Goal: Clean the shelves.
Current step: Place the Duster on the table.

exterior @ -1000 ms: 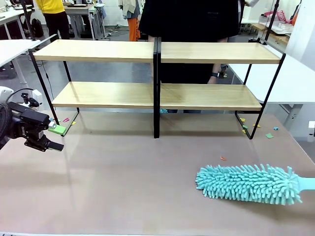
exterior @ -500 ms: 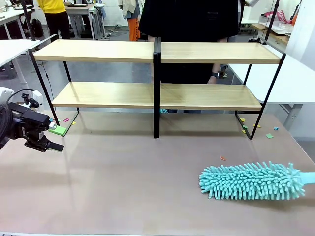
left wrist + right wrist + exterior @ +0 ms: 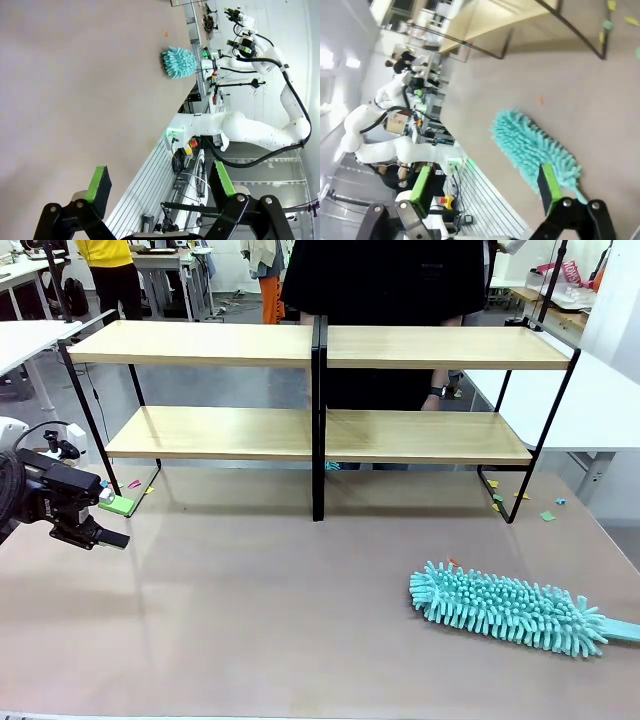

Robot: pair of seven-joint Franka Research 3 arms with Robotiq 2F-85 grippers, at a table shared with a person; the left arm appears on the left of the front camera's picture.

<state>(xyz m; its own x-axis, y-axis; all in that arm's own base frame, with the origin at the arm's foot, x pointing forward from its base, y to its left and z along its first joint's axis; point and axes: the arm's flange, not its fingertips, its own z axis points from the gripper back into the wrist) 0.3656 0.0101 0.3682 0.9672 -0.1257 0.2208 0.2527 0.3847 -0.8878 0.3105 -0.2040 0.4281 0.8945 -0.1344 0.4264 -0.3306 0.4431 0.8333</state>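
The shelves stand across the far half of the table, two units side by side with light wooden boards on a black frame; one corner of the shelves appears in the right wrist view. A teal fluffy duster lies flat on the table at the front right, handle toward the right edge. My right gripper is open well above the table, clear of the duster. My left gripper hovers open at the table's left edge with nothing between its fingers; the duster is far off.
A person in black stands right behind the shelves. Small coloured paper scraps lie by the rack's right foot. White tables stand to either side. The brown tabletop is bare between the grippers.
The duster has dropped flat onto the table and swung, its handle end now lower at the right edge. The left gripper has stayed put.
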